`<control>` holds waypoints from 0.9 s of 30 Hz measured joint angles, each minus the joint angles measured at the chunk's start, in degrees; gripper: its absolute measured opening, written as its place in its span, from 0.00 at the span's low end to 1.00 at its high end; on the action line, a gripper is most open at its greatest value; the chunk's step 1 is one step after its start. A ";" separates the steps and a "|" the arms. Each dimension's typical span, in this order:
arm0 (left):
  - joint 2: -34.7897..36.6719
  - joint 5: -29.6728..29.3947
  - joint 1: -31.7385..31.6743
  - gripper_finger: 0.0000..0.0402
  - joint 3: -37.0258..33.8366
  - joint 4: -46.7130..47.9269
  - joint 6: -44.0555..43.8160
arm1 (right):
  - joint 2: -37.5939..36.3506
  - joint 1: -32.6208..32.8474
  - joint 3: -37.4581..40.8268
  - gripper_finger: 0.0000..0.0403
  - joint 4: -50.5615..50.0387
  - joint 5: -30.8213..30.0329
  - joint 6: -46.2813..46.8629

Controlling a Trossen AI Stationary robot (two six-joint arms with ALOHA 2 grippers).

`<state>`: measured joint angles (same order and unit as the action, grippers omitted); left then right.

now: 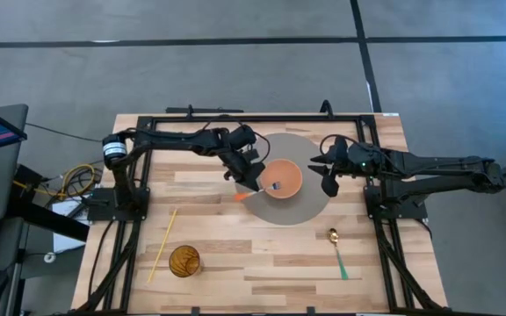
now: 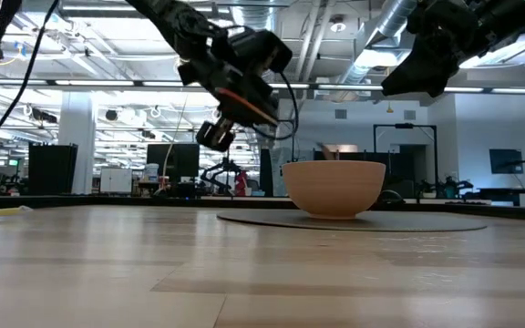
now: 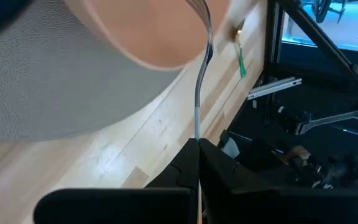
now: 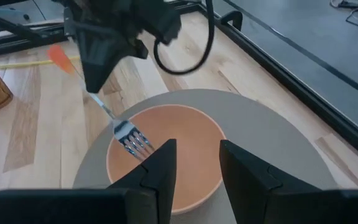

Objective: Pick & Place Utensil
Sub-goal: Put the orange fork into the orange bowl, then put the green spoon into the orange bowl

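Note:
My left gripper (image 1: 255,174) is shut on a fork with an orange handle (image 4: 59,57) and metal tines (image 4: 131,142). The tines hang over the near-left part of the orange bowl (image 1: 283,178). This bowl stands by its base on a round grey mat (image 1: 310,206). My right gripper (image 4: 194,162) is open and hovers to the right of the bowl, touching nothing. In the low view the left gripper (image 2: 231,109) is above and left of the bowl (image 2: 334,187), and the right gripper (image 2: 425,64) is high to its right. My left gripper pinches the fork's metal shaft (image 3: 197,127) between its two shut fingers, between handle and tines. The fingers slant down from the table's left. The fork is lifted clear and tilted, tines (image 1: 273,186) lower over the bowl, orange handle (image 1: 239,197) sticking out behind the fingers.
A gold spoon with a green handle (image 1: 335,249) lies near the table's near-right edge. An amber glass (image 1: 184,261) stands near-left, with a thin yellow stick (image 1: 162,244) beside it. A black frame rail (image 1: 235,117) runs along the table's far edge and sides.

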<state>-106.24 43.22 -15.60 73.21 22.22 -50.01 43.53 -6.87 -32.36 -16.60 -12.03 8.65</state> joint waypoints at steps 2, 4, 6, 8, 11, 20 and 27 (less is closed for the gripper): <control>-0.62 0.23 -0.09 0.01 0.00 -0.17 0.09 | -0.01 -0.02 0.00 0.29 0.01 -0.01 -0.03; -1.03 0.38 -0.49 0.01 0.00 -0.48 0.63 | -0.01 -0.02 0.00 0.29 0.02 0.00 -0.16; -1.26 0.31 -0.87 0.01 0.00 -0.33 1.43 | -0.01 -0.04 0.00 0.29 0.04 -0.01 -0.20; -1.24 -0.10 -1.45 0.01 0.00 -0.51 1.60 | -0.01 -0.04 0.00 0.29 0.04 -0.01 -0.20; -1.24 -0.62 -2.30 0.03 0.00 -0.59 2.07 | 0.00 -0.04 0.00 0.29 0.04 0.00 -0.20; -1.24 -5.49 -2.90 0.15 0.00 -1.04 6.26 | -0.01 0.00 0.00 0.29 0.03 0.00 -0.16; -0.92 -6.16 -2.89 0.19 0.00 -5.75 7.69 | -0.01 0.00 0.00 0.29 0.02 0.00 -0.10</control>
<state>-107.16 37.06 -18.48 73.21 16.47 -42.31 43.53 -6.87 -32.36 -16.58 -12.03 8.55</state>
